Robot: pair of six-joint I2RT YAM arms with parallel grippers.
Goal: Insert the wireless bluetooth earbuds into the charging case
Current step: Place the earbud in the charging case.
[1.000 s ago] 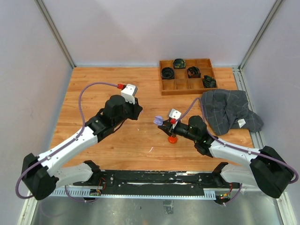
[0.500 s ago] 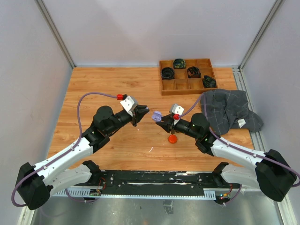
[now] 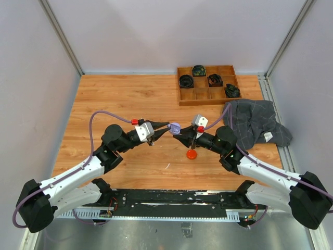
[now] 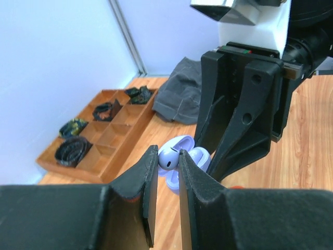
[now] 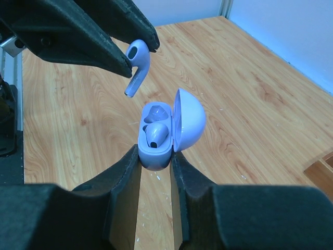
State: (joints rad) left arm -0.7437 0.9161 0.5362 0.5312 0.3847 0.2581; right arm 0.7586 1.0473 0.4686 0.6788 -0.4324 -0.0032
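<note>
My left gripper (image 4: 167,156) is shut on a pale lilac earbud (image 4: 169,157), stem hanging down, also seen as the earbud (image 5: 136,65) in the right wrist view. It hovers just above and left of the lilac charging case (image 5: 156,143), apart from it. My right gripper (image 5: 155,159) is shut on the case's base and holds it above the table. The lid (image 5: 188,121) stands open. A second lilac earbud (image 5: 155,133) sits in one socket; the other socket beside it is empty. In the top view both grippers meet at the case (image 3: 175,126), mid-table.
A small orange-red round piece (image 3: 191,154) lies on the wood under the right gripper. A wooden compartment tray (image 3: 208,96) with dark items stands at the back right. A grey checked cloth (image 3: 255,125) lies to the right.
The left arm has swung right and forward, bringing the earbud up to the case. The right gripper has raised and turned the case toward it.
</note>
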